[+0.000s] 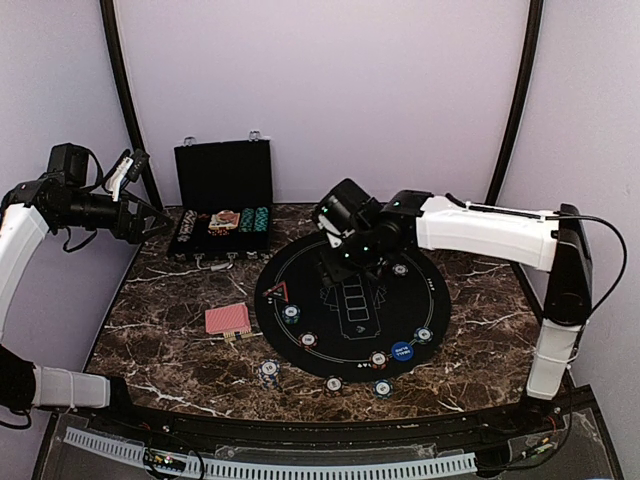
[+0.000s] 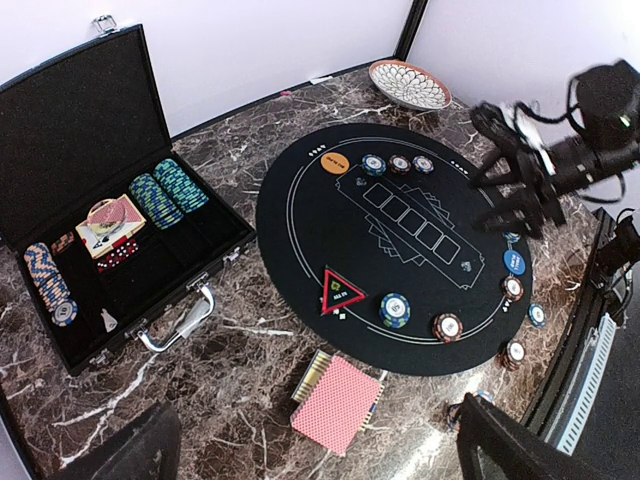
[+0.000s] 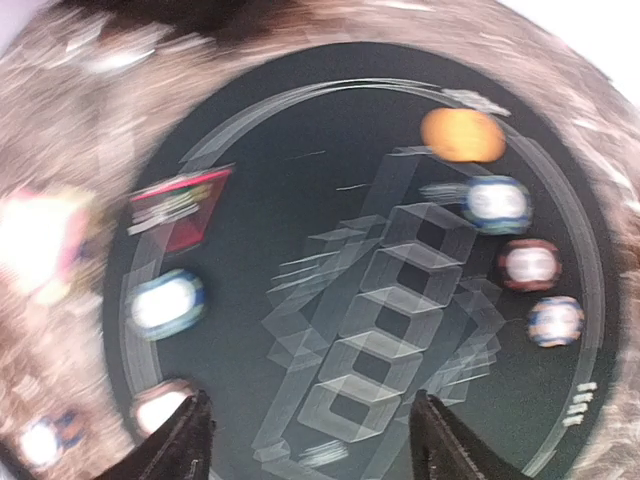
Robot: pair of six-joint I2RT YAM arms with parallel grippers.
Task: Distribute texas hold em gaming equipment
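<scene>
Right gripper point(image 3: 310, 415) is hovering over the black mat point(image 3: 300, 180), fingers parted and empty, seemingly between poker chips point(image 1: 290, 313); left gripper point(image 2: 315, 445) is waiting aside, wide open, empty.

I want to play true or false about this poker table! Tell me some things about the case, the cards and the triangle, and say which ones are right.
1. The black case stands open. True.
2. The red triangle lies inside the case. False: it lies on the round black mat.
3. The red-backed cards sit on the marble table, beside the mat. True.
4. The orange disc rests on the cards. False: it is on the mat, far from them.
5. Rows of chips stand inside the case. True.
</scene>
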